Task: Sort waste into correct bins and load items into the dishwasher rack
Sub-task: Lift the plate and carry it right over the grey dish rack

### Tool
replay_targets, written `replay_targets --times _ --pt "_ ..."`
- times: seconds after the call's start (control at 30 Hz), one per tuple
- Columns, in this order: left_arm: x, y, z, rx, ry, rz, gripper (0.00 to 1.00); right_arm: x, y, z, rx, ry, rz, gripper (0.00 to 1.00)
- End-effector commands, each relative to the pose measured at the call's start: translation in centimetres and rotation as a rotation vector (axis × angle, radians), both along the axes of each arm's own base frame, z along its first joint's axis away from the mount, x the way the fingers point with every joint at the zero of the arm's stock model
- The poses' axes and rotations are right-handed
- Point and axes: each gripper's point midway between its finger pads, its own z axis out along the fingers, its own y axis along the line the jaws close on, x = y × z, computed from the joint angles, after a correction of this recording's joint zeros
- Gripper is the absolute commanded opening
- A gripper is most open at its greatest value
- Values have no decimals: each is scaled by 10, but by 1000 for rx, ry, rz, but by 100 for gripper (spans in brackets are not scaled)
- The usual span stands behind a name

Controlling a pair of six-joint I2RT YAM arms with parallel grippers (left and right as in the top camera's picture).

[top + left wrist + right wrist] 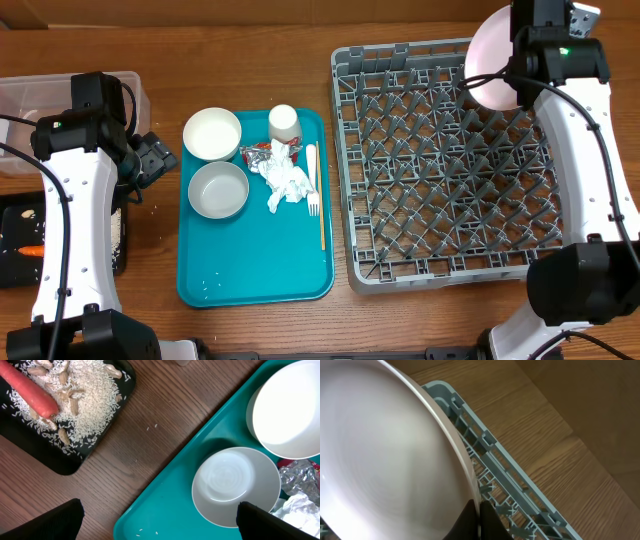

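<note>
My right gripper (479, 522) is shut on the rim of the pale pink plate (490, 62), holding it tilted over the far right corner of the grey dishwasher rack (450, 270); the plate (385, 460) fills the right wrist view. My left gripper (160, 520) is open and empty over the teal tray's left edge, near a white bowl (236, 486). Two white bowls (212, 133) (218, 189), a white cup (284, 123), the red-and-silver wrapper (257, 153), the crumpled napkin (287, 182), the white fork (312, 180) and the wooden stick (321, 215) lie on the tray. The carrot (30, 392) and nut and grain scraps (75, 405) lie in the black tray (15, 262).
The teal tray (250, 270) sits left of the rack. The clear plastic tub (30, 95) stands at the far left, behind the left arm. Loose rice grains lie on the wood (150, 427) and tray.
</note>
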Motion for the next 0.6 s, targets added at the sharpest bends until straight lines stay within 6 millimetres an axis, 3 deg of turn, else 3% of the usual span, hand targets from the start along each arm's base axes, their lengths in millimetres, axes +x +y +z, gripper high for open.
replay_targets --times 0.0,0.2,0.33,0.57 --pt "4 3 9 17 -30 11 100 1 6 -5 -9 4 11 4" --pt "4 3 9 17 -30 11 100 -5 5 -38 -37 82 27 4" --pt "4 3 9 17 -30 11 100 -7 6 -43 -64 96 24 4" --pt "4 3 9 17 -30 11 100 -3 24 -41 -87 101 78 4"
